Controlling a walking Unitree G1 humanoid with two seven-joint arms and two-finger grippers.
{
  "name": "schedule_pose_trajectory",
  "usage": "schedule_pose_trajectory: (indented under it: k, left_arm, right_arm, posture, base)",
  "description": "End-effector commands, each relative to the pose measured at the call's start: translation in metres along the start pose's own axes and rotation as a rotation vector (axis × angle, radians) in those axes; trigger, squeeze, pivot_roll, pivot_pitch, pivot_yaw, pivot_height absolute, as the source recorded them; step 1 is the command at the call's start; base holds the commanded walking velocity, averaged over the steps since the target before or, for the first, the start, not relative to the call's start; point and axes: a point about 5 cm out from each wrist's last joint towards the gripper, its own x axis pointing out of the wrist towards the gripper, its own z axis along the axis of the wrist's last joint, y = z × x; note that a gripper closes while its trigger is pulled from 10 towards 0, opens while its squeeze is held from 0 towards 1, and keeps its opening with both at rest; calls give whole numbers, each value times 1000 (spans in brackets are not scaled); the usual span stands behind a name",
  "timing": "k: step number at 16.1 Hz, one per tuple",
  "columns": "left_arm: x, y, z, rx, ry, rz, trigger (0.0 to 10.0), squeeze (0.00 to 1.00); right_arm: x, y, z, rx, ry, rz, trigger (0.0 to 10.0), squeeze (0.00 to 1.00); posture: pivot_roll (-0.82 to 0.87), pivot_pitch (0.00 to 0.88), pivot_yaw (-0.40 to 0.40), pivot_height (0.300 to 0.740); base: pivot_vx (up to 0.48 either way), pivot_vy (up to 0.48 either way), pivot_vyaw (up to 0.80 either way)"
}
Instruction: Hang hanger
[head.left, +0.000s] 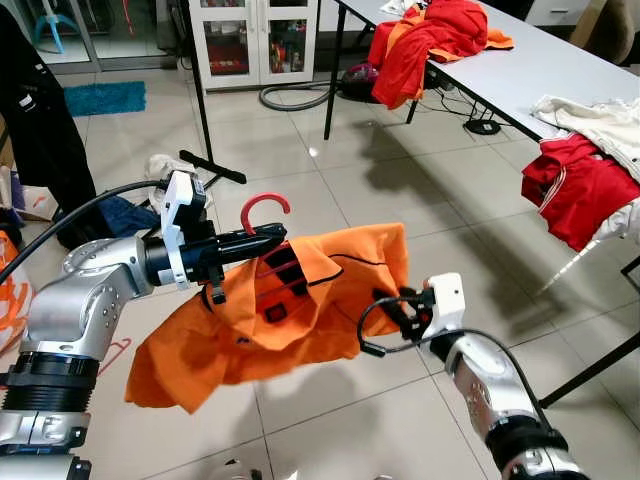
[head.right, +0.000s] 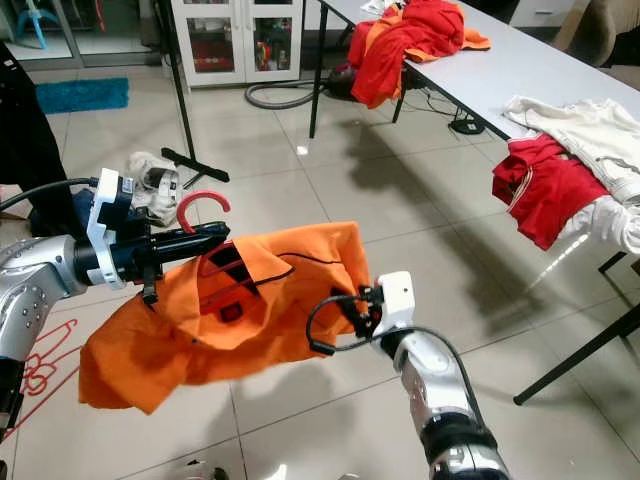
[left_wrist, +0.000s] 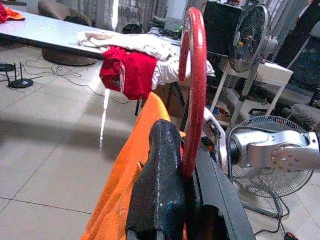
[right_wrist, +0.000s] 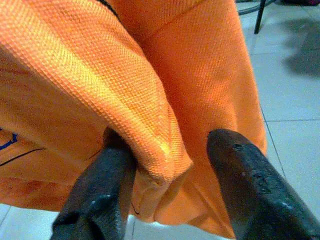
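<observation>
1. The left gripper (head.left: 262, 240) is held out over the tiled floor (head.left: 400, 170), its fingers (left_wrist: 157, 185) clenched on the red hanger (head.left: 264, 208) just below the hook.
2. In the left wrist view the hanger's neck runs up between the two black fingers, touching both, with the hook curving above them.
3. An orange shirt (head.left: 300, 300) hangs on the hanger, collar at the fingers, the body drooping below and toward the robot's left.
4. The right gripper (head.left: 390, 303) is at the shirt's right edge. In the right wrist view its fingers (right_wrist: 100, 195) are parted, with a fold of orange cloth between them; one finger touches the fold, the other stands apart from it.
5. A worktop (head.left: 560, 70) to the right carries red and white clothes (head.left: 590, 160).
</observation>
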Motion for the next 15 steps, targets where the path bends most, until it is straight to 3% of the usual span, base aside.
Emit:
schedule_pose_trajectory:
  k: [1, 7, 15]
  left_arm:
    - [0, -1, 13, 43, -41, -18, 10000, 0]
    - [-2, -2, 14, 42, -39, -18, 10000, 0]
    - [-3, -3, 11, 37, -27, -14, 10000, 0]
  right_arm:
    - [-3, -6, 0, -8, -4, -21, 0, 0]
    - [-4, -19, 10, 15, -52, -69, 0, 0]
    - [-18, -47, 32, -12, -123, -109, 0, 0]
  posture:
    - [3, 9, -55, 740]
    - [7, 24, -53, 740]
    - [-1, 33, -52, 740]
  base:
    - [0, 0, 0]
    - [0, 0, 0]
    - [0, 0, 0]
